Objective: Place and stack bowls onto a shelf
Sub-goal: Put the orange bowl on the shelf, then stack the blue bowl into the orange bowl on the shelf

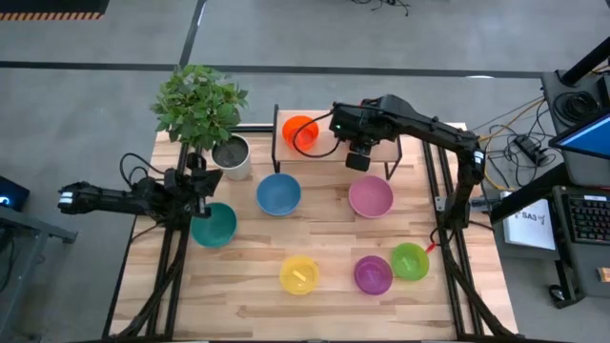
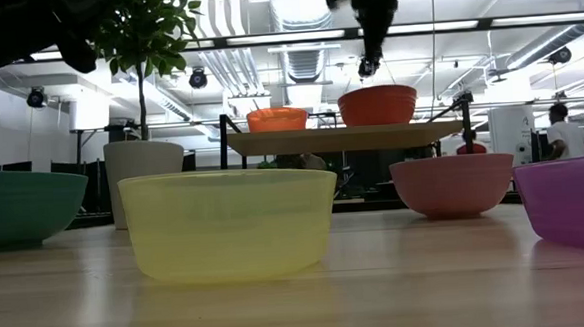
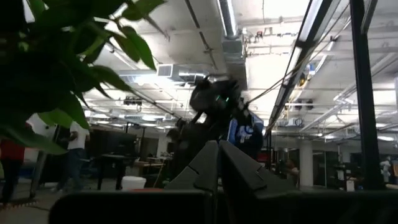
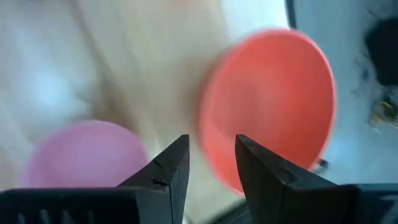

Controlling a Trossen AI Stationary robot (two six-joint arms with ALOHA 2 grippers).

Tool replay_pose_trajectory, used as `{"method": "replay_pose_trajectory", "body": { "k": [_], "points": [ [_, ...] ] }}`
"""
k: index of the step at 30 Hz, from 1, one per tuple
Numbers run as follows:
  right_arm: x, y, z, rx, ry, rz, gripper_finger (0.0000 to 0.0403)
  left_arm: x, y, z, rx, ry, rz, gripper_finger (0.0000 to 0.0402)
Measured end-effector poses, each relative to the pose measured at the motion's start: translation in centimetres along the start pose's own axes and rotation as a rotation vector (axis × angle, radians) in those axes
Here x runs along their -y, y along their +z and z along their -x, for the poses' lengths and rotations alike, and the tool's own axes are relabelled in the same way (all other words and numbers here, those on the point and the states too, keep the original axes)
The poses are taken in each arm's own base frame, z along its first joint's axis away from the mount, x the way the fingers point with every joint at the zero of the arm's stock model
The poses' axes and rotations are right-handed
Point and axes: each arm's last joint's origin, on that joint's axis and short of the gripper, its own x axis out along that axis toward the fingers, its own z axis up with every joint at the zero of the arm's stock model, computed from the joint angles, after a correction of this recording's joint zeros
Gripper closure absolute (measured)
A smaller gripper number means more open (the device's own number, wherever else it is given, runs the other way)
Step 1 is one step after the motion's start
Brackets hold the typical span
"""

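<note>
Two bowls stand on the shelf (image 1: 400,145): the orange bowl (image 1: 300,131) at its left end and the red bowl (image 2: 377,106) further right. My right gripper (image 2: 369,67) hangs open just above the red bowl (image 4: 267,106), pointing down and clear of its rim; in the high view it hides that bowl. The teal (image 1: 213,225), blue (image 1: 278,194), pink (image 1: 370,197), yellow (image 1: 298,274), purple (image 1: 373,274) and green (image 1: 410,260) bowls sit upright on the table. My left gripper (image 1: 202,186) waits shut (image 3: 217,158) between the plant pot and the teal bowl.
A white pot with a leafy plant (image 1: 229,154) stands at the table's far left, close to the shelf's left end. Free table shows between the blue and pink bowls and along the near edge. Cables and equipment lie off the right edge.
</note>
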Motion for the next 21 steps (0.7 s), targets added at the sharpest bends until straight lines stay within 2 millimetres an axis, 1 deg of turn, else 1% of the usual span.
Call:
{"method": "replay_pose_trajectory", "body": {
  "k": [3,5,10,13,15,17,21],
  "points": [
    [-1.5,-0.3,2.2,0.087,0.085,0.01,0.0292,0.0,-0.2,0.0,-0.019,-0.002,0.009,0.0402],
    [-2.8,-0.8,3.8,0.154,0.133,0.032,0.0298,0.1,-0.4,0.0,-0.034,-0.011,0.043,0.0402],
    [-7.2,-2.9,7.4,0.368,0.22,0.114,0.0311,0.4,-1.2,-0.3,-0.1,-0.088,0.133,0.0402],
    [-10.0,-4.3,8.7,0.525,0.29,0.159,0.0316,0.7,-1.8,-0.5,-0.147,-0.124,0.202,0.0402],
    [-11.8,-5.5,9.0,0.601,0.335,0.197,0.0318,0.9,-2.2,-0.7,-0.183,-0.128,0.244,0.0402],
    [-13.5,-6.6,8.9,0.669,0.376,0.219,0.0321,1.3,-2.0,-1.4,-0.207,-0.141,0.267,0.0402],
    [-16.1,-8.9,7.5,0.749,0.439,0.241,0.0325,2.6,-1.6,-3.3,-0.273,-0.182,0.278,0.0402]
  ]
}}
